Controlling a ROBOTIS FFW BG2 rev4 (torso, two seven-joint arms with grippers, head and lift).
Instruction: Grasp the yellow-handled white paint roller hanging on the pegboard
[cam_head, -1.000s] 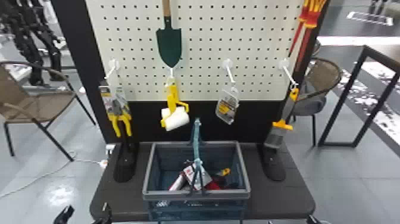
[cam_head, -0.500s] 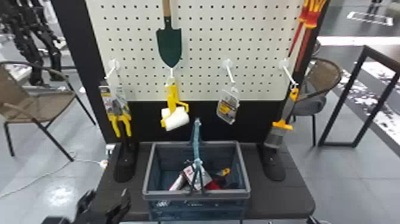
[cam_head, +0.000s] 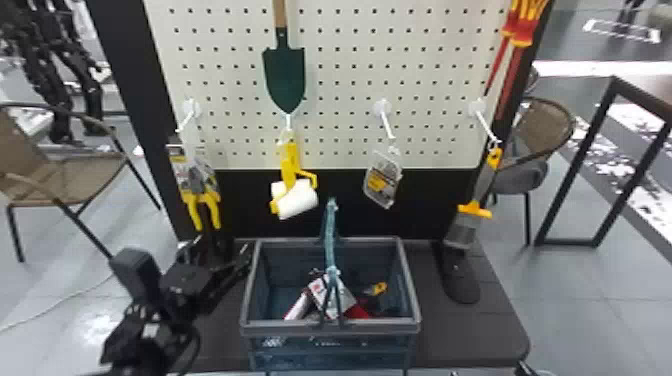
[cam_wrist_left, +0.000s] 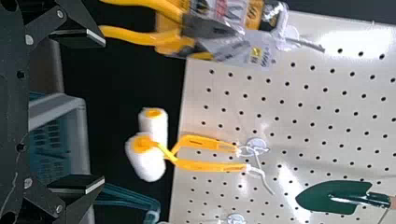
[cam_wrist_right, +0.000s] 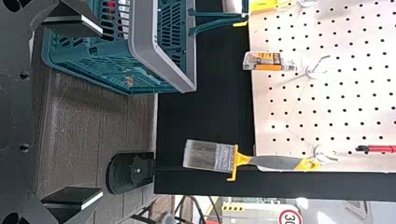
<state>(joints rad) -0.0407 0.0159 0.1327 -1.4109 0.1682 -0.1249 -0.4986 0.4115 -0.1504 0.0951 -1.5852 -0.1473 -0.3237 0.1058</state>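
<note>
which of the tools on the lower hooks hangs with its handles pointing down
The yellow-handled pliers, farthest left in the head view: both handles point down, while the paint rollers and paintbrush hang with handles up.

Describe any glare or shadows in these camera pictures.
Left wrist view: bright glare streaks on the cream perforated pegboard, one beside the green metal trowel; right wrist view: soft shadow on the dark base beside the teal plastic basket; head view: white glare patch on the grey tiled floor.
</note>
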